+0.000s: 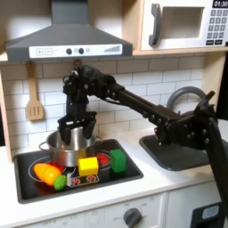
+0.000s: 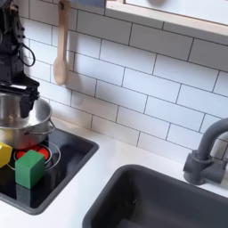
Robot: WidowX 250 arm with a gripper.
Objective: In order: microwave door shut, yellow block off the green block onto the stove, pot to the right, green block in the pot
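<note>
The steel pot [image 1: 71, 145] [image 2: 21, 121] stands at the back of the black stove [image 1: 129, 171] [image 2: 69, 157], toward the first exterior view's left. My gripper [image 1: 77, 130] [image 2: 16, 93] hangs right over the pot, fingers spread and reaching down to its rim, gripping nothing that I can see. The yellow block [image 1: 88, 165] [image 2: 4, 153] and the green block [image 1: 118, 160] [image 2: 29, 168] rest side by side on the stove in front of the pot. The microwave door [image 1: 183, 25] at top right looks flush and shut.
Orange and yellow toy food [image 1: 46, 172] and a lime-green piece [image 1: 60, 182] lie on the stove's left. A dark sink [image 1: 183, 153] [image 2: 169, 200] with a faucet [image 1: 185, 96] [image 2: 210, 151] sits to the right. A wooden spoon [image 1: 34, 93] [image 2: 60, 44] hangs on the tiles.
</note>
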